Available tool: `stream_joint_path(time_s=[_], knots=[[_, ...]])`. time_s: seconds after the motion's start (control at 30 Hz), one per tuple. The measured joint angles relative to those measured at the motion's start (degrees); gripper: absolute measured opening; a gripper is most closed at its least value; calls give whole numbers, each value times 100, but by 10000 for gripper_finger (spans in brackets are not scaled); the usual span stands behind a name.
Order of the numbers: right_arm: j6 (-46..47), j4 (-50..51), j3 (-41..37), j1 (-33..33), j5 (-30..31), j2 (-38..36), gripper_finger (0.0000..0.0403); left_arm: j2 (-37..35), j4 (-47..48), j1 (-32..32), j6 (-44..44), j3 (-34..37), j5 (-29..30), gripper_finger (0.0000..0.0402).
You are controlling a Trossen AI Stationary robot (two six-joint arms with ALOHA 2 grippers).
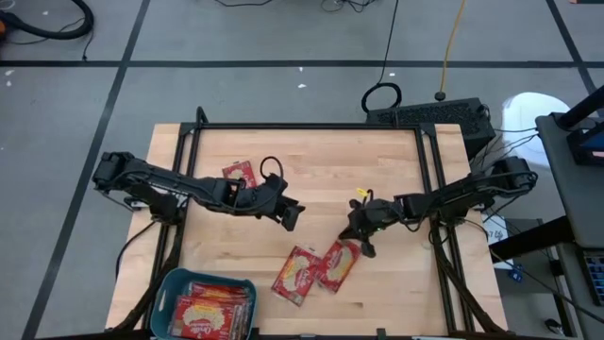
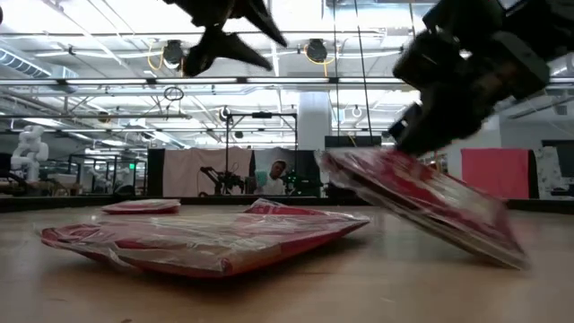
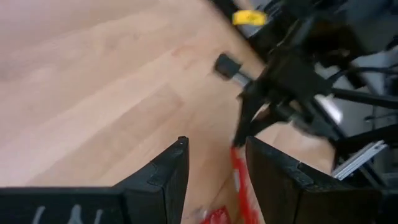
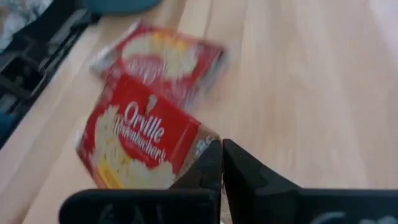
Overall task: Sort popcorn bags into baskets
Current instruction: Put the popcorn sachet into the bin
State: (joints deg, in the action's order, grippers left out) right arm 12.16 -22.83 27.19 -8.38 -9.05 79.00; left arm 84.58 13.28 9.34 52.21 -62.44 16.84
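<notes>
Overhead, table-level, two wrist views

- A wooden table [image 1: 311,179] in a black frame is set on a grey floor [image 1: 283,38] crossed by dark lines.
- Cables [image 1: 57,19] are strewn over the floor; a keyboard [image 1: 429,116] lies beyond the table.
- Ceiling lights [image 2: 99,36] and beams are seen in the low view.
- A person [image 2: 273,177] is seated far behind.
- A red panel [image 2: 495,173] is placed at the right.
</notes>
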Motion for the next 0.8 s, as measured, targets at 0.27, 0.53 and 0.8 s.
stream_joint_path(time_s=[0.27, 0.53, 0.8], knots=[[-283, 4, 571, 238, 178, -4, 0, 613, -751, -15, -244, -1, -57, 193], [-284, -2, 820, 508, 183, -4, 0, 1120, -1636, -17, 109, -1, -85, 255], [-299, -8, 887, 645, 175, -7, 0, 1298, -1760, 15, -94, -10, -20, 269]])
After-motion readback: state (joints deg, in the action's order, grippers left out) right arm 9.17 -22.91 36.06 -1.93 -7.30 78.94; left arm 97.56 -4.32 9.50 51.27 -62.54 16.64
